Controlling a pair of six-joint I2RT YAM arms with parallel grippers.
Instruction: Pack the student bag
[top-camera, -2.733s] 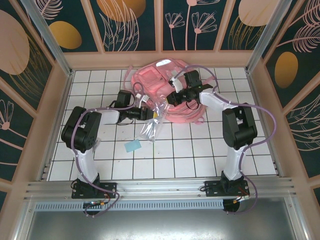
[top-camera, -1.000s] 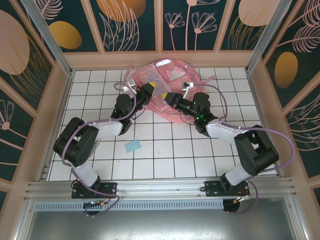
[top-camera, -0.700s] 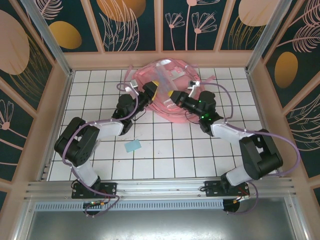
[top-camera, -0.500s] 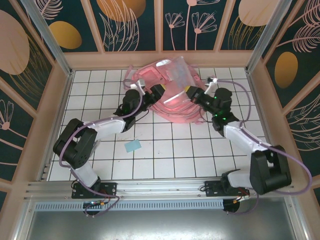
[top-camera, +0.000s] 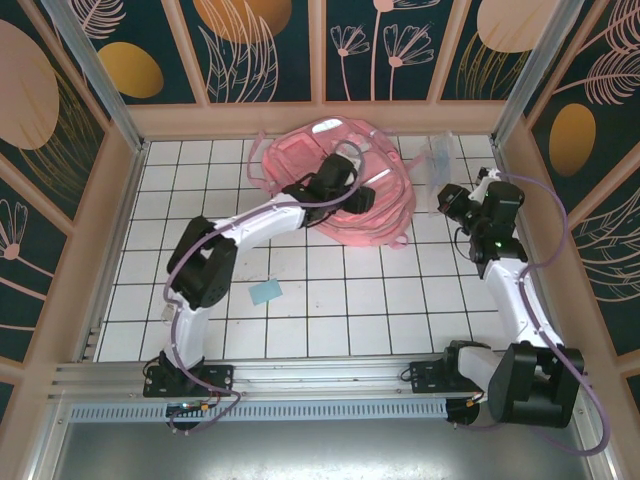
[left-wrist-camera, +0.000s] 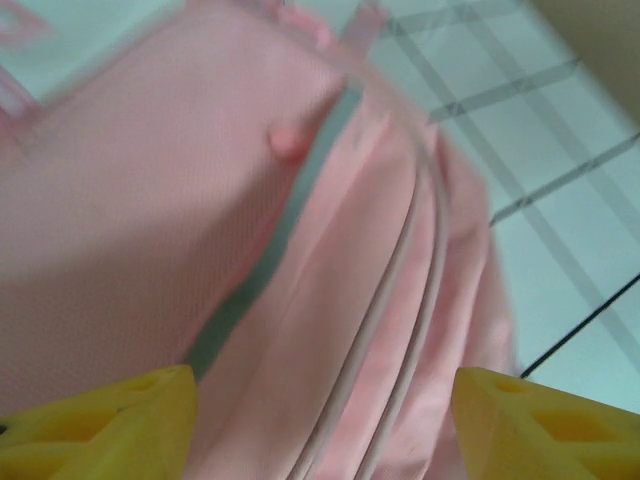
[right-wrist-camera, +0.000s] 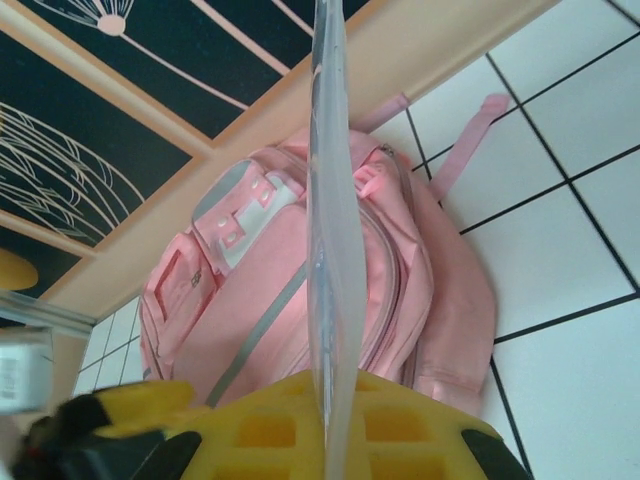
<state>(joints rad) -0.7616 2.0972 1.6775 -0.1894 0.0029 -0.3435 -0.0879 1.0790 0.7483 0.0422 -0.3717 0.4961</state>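
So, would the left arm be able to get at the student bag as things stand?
Probably yes: the left tool is open right over the student bag, nothing between them.

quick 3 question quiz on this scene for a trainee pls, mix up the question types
1. True or false: the left end effector is open over the student bag.
2. The right end effector is shut on: A) a clear plastic bag B) a book C) nothing.
3. Short answer: where does the small blue card lie?
Key: 1 true; 2 A; 3 on the table, apart from the student bag.
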